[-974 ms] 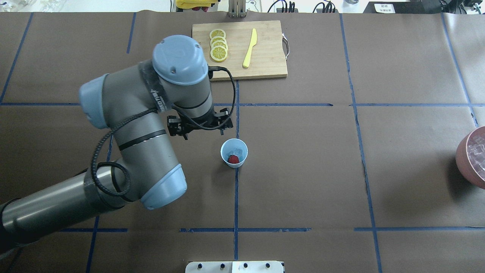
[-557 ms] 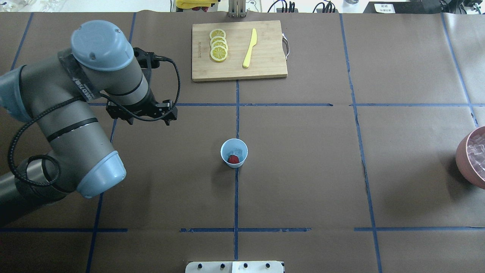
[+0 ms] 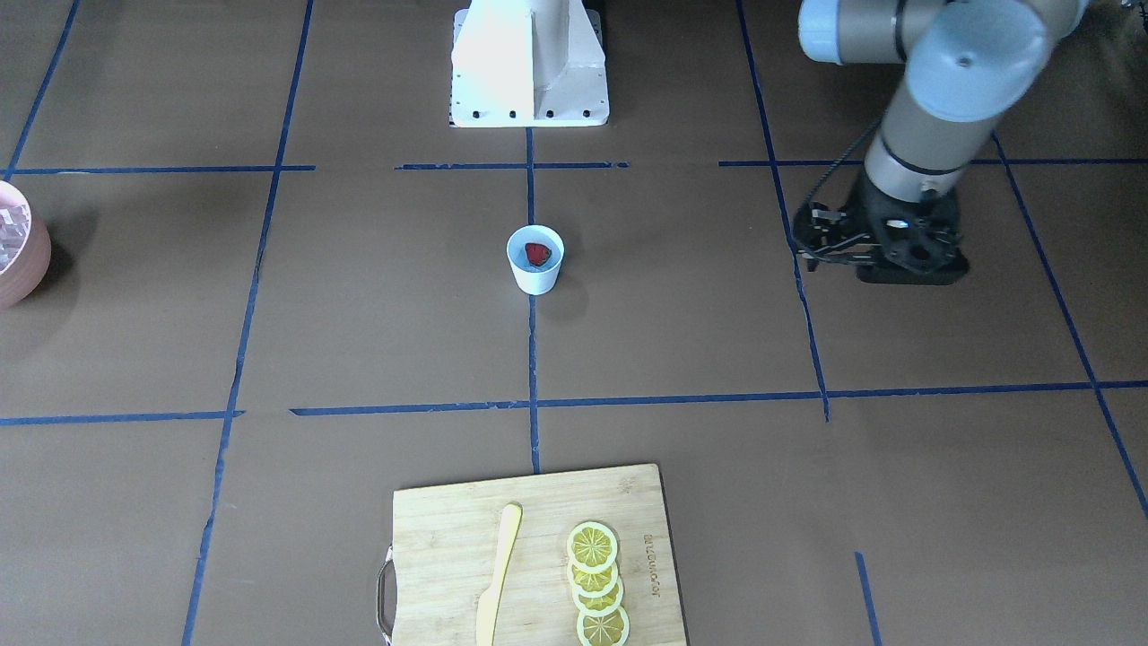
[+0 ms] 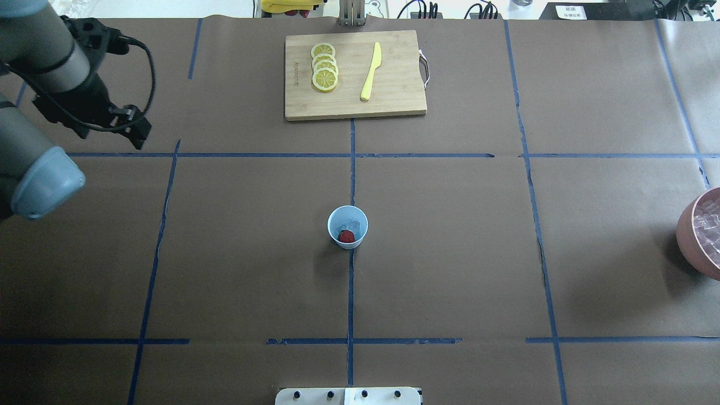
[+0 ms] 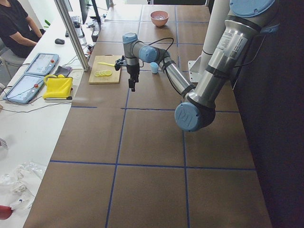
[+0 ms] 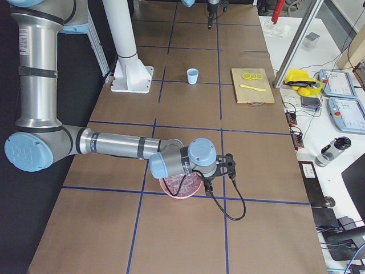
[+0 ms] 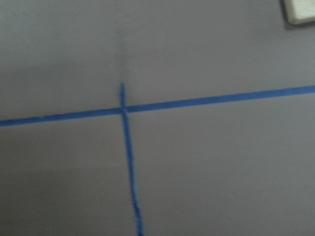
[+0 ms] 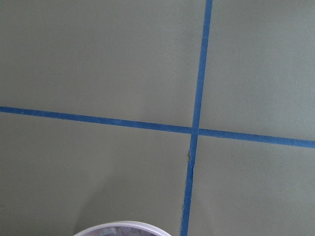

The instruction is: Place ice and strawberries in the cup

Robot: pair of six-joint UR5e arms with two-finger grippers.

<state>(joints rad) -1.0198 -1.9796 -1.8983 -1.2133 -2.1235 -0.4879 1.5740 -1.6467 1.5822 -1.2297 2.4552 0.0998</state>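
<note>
The white cup (image 4: pixel 347 226) with a pale blue inside stands upright at the table's middle; it also shows in the front view (image 3: pixel 535 260). The red strawberry (image 4: pixel 346 237) lies inside it, with a pale ice cube (image 4: pixel 352 223) beside it. More ice (image 4: pixel 710 228) fills the pink bowl (image 4: pixel 687 239) at the right edge. My left gripper (image 4: pixel 93 121) hangs open and empty far left of the cup, over bare table. My right gripper (image 6: pixel 195 177) is over the pink bowl in the exterior right view only; it is open.
A wooden cutting board (image 4: pixel 394 84) at the far middle holds several lemon slices (image 4: pixel 324 66) and a yellow knife (image 4: pixel 371 71). The robot's white base (image 3: pixel 529 63) stands at the near edge. Blue tape lines cross the brown table cover.
My left arm has swung from just beside the cup away to the far left, its gripper empty. The strawberry and the cup have stayed put.
</note>
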